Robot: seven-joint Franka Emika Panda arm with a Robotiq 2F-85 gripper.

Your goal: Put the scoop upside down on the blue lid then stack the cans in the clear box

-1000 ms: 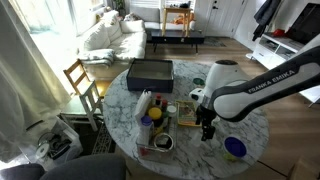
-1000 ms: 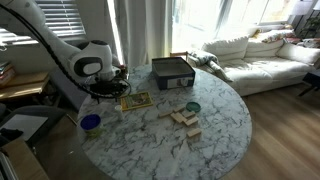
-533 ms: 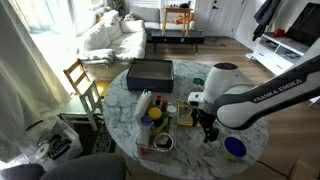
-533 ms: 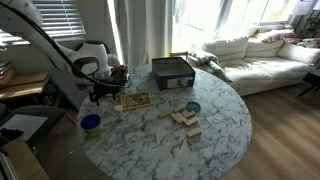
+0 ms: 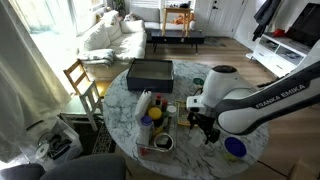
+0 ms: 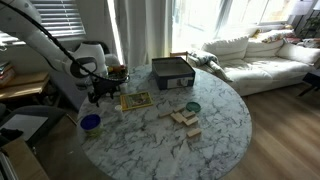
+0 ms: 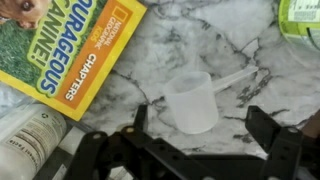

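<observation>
Both exterior views stand well back and high, looking down on the round marble counter (image 5: 190, 88) from different sides. In an exterior view the end effector (image 5: 208, 130) sits right of centre, with the dark box (image 5: 150, 72) beyond it to the left. In an exterior view the end effector (image 6: 101, 94) sits far left, the box to its right. The wrist view is very close and aimed straight down. It shares only the marble under the end effector (image 7: 200, 125) and the things (image 7: 70, 50) just beside it.
</observation>
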